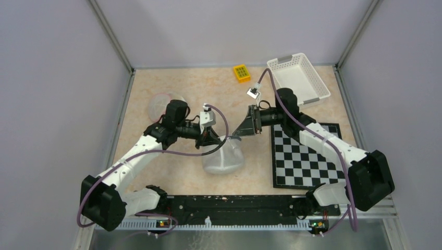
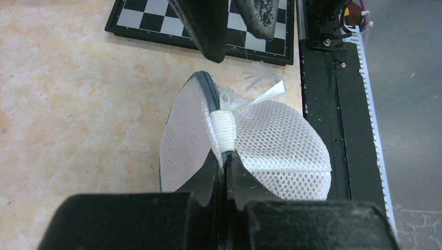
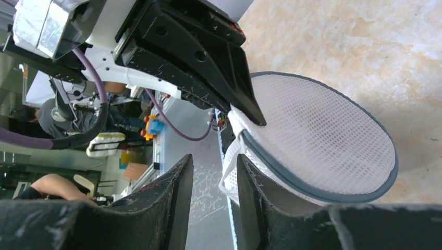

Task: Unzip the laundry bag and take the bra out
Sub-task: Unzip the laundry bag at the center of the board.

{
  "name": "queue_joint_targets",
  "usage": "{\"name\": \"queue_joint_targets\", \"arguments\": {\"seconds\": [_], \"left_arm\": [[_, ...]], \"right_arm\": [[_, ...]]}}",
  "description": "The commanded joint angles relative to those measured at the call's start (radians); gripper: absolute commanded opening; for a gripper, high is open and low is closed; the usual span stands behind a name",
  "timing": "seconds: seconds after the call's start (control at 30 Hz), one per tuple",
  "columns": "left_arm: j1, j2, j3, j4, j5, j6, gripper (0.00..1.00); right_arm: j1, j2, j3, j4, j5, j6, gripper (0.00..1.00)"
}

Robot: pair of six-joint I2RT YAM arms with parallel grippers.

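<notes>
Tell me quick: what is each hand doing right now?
Left hand: closed, pinching the edge of the laundry bag.
Right hand: open, gripping nothing.

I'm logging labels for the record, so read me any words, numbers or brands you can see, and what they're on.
No readable text anywhere.
Tag on the bag: looks blank.
Yellow block: green squares, any marks too small to read.
Chessboard: no letters or numbers visible.
</notes>
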Motion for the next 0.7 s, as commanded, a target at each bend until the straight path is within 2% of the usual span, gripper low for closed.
{"name": "queue_joint_targets", "arguments": {"seconds": [0.0, 0.67], "left_arm": [[0.002, -0.014, -0.001, 0.061, 0.018, -0.026, 0.0], [-0.001, -0.015, 0.019, 0.074, 0.067, -0.063, 0.0]], "right_arm": [[0.012, -0.043, 0.033, -0.023, -0.023, -0.025, 0.36], [0.053, 0.047, 0.042, -0.013, 0.035, -0.026, 0.32]]}}
